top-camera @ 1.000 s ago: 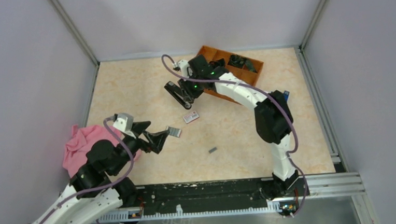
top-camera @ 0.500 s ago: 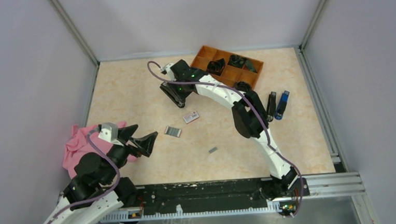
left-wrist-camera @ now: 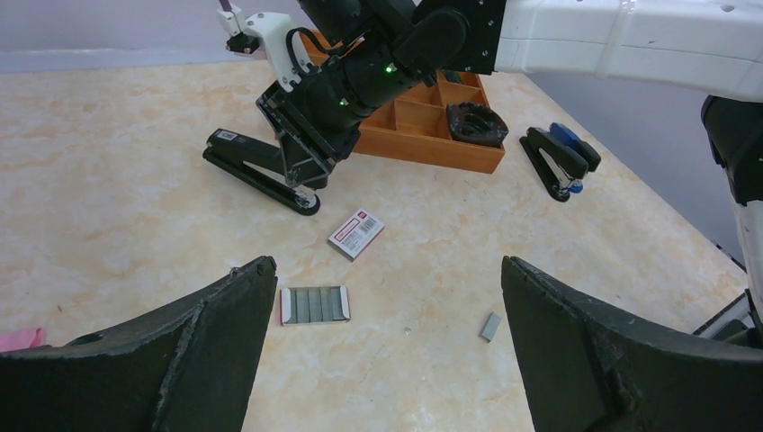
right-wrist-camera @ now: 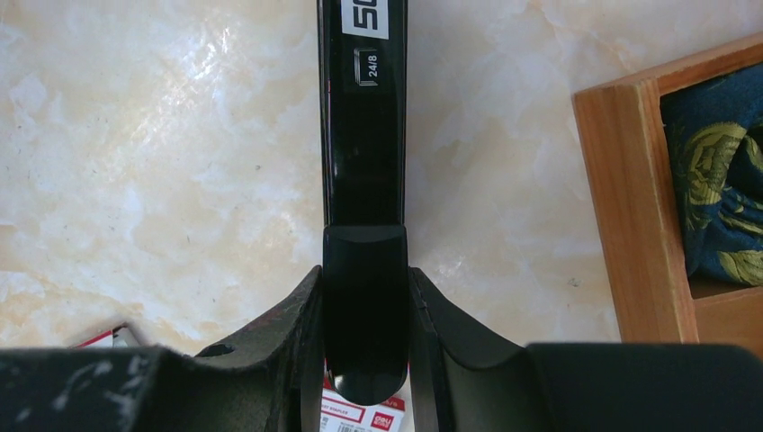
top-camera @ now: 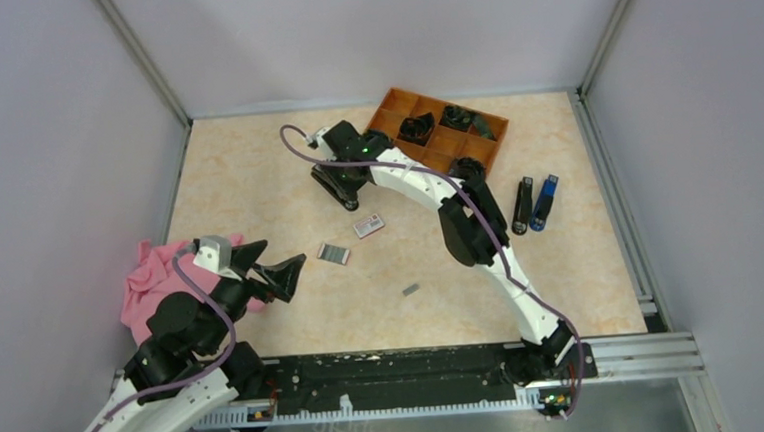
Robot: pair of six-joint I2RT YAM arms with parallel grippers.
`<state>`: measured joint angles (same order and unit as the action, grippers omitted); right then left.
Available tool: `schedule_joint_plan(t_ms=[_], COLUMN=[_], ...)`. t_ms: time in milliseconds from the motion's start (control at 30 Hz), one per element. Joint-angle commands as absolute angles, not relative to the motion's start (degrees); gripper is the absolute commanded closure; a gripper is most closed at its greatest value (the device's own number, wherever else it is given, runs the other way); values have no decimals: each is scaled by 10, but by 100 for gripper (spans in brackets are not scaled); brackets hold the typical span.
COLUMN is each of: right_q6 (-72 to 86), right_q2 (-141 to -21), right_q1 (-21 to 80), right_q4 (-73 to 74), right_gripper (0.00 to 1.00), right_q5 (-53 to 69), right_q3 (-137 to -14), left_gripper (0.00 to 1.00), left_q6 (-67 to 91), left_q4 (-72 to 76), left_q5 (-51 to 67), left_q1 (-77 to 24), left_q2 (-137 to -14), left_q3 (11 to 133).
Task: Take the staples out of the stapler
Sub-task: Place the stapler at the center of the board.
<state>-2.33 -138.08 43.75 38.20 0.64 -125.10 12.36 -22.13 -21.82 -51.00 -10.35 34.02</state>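
A black stapler [top-camera: 339, 186] [left-wrist-camera: 256, 169] [right-wrist-camera: 363, 135] lies low on the table at the back centre, and my right gripper [top-camera: 348, 166] [right-wrist-camera: 364, 301] is shut on its rear end. The staples show as a small open tray of grey strips [top-camera: 333, 253] [left-wrist-camera: 314, 304] and a loose grey block [top-camera: 411, 289] [left-wrist-camera: 491, 326] on the table. My left gripper [top-camera: 284, 252] [left-wrist-camera: 387, 270] hangs wide open just left of the strips, holding nothing.
A white-and-red box [top-camera: 368, 225] [left-wrist-camera: 356, 234] lies by the stapler. An orange wooden organiser [top-camera: 499, 144] [left-wrist-camera: 432, 153] [right-wrist-camera: 621, 207] stands behind. A black stapler [top-camera: 524, 204] and a blue one [top-camera: 544, 202] lie at the right. Pink cloth [top-camera: 151, 275] sits at the left.
My left gripper has drawn back to the left, away from the strips. The right arm has swung left with the stapler, uncovering the two staplers at the right.
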Motion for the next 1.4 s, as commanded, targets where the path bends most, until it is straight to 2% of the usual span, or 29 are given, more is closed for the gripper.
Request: schedule_joint_plan(t_ms=[0, 300, 433, 500, 733, 867, 967, 1067, 1167, 1367], right_q6=[-21, -19, -36, -47, -117, -141, -125, -104, -78, -13], right_q2=[-1393, -1396, -1345, -1293, -1005, -846, -755, -684, -650, -648], right_q1=[446, 446, 445, 438, 374, 308, 220, 114, 37, -12], right_q4=[351, 361, 376, 374, 319, 314, 314, 305, 299, 273], right_gripper=[69, 50, 30, 24, 20, 20, 20, 20, 20, 20], right_q5=[1, 17, 51, 87, 261, 288, 304, 321, 286, 161], right_q3=[-1300, -1313, -1302, -1265, -978, -840, -760, -681, -617, -554], left_gripper=[1, 1, 1, 1, 1, 1, 1, 1, 1, 1], left_q6=[116, 117, 119, 123, 183, 239, 270, 294, 318, 359], left_q4=[-221, -222, -222, -221, -147, -49, 15, 70, 136, 288], left_q5=[-214, -213, -208, -197, -115, -59, -30, -8, 18, 63], left_q1=[-506, -503, -501, -499, -497, -498, -498, -498, -498, -498], left_q2=[-105, -111, -112, -110, -82, -77, -91, -129, -196, -348], left_q3=[338, 337, 337, 338, 303, 236, 199, 175, 154, 129])
